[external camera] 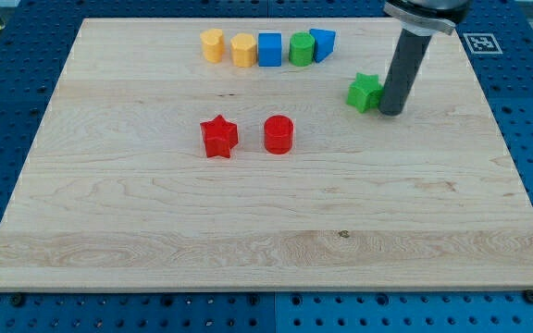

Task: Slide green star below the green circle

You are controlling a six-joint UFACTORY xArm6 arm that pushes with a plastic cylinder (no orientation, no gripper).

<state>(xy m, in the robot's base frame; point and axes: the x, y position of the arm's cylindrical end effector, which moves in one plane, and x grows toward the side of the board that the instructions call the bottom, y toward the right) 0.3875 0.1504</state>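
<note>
my tip (390, 112) rested on the board (248, 240) just right of the green star (365, 92), touching or nearly so; it has no fingers. the star lay below and right of the green circle (301, 48) in the top row.

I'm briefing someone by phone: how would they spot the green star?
Find the wooden board and the dark rod near the view's top right. The green star sits just left of my tip, the only green block apart from the top row.
</note>
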